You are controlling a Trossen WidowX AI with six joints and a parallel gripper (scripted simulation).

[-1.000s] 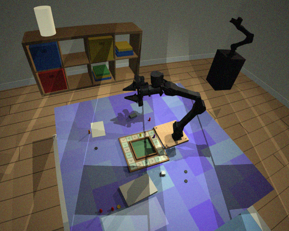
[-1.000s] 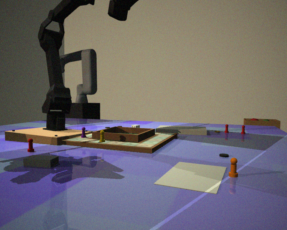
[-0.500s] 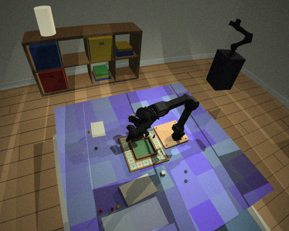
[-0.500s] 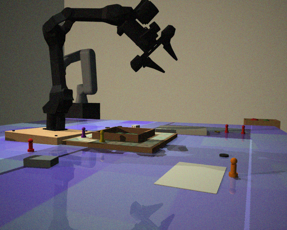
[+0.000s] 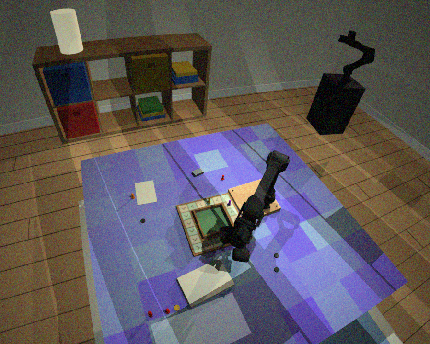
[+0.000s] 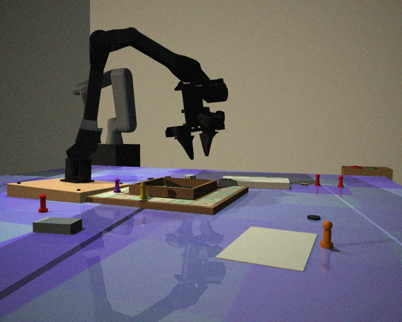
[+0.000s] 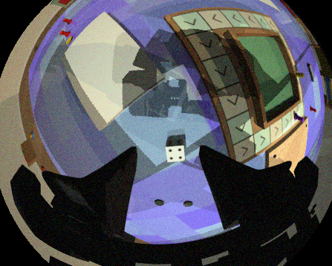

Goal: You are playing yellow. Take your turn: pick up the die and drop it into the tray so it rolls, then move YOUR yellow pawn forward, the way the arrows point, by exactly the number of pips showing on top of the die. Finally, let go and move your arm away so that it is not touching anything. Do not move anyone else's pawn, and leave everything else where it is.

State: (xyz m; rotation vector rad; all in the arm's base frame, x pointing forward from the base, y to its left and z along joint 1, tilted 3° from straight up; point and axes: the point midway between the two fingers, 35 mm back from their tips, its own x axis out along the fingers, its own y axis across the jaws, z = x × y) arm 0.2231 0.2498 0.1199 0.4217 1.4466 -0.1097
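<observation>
My gripper [image 6: 199,157] [image 7: 168,151] is open and empty, pointing down high above the table. The white die [image 6: 190,176] [image 7: 175,153] lies on the table beyond the fingertips in the wrist view, a lit face showing several pips; the arm hides it in the top view. The yellow pawn [image 5: 209,200] [image 6: 143,191] [image 7: 300,75] stands on the board [image 5: 186,215] [image 6: 225,199] [image 7: 191,20], on the side away from the die. The tray [image 5: 209,218] [image 6: 163,190] [image 7: 260,48] sits in the board's middle, no die seen in it.
The purple pawn [image 5: 228,202] [image 6: 116,185] [image 7: 298,117] stands near a board corner by the arm's base. A pale slab [image 5: 203,281] [image 6: 263,182] [image 7: 96,56] lies near the die. Two dark discs [image 7: 159,202] [image 7: 188,203], red pawns and an orange pawn [image 5: 132,196] [image 6: 327,235] stand apart.
</observation>
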